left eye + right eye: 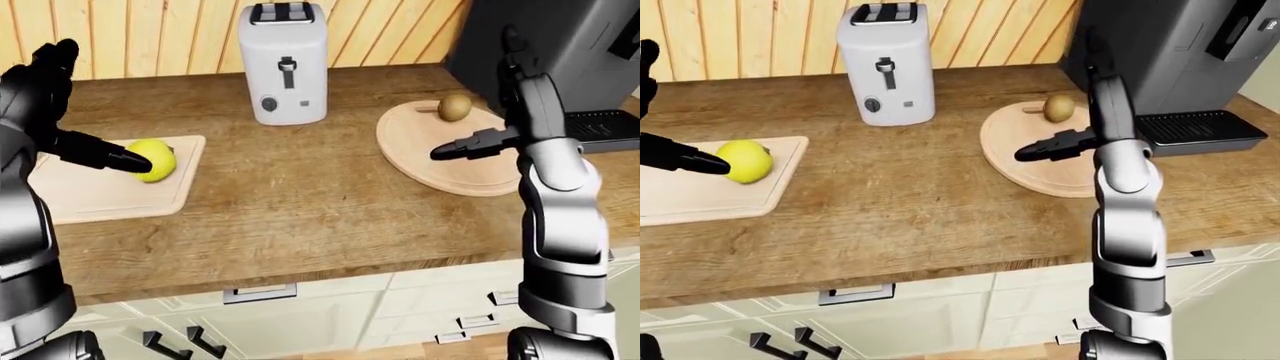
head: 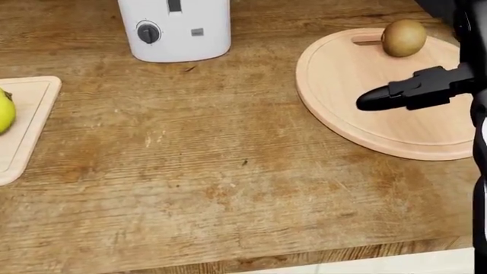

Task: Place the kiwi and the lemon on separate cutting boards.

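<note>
Kiwi (image 1: 455, 106) sits on the round board (image 1: 420, 154), upper right of left-eye view. Lemon (image 1: 152, 159) on the square board (image 1: 95, 195), left side. Left hand (image 1: 95, 154) open, fingertip touching the lemon. Right hand (image 1: 470, 145) open above the round board, clear of the kiwi. Toaster (image 1: 287, 64) top centre.
</note>
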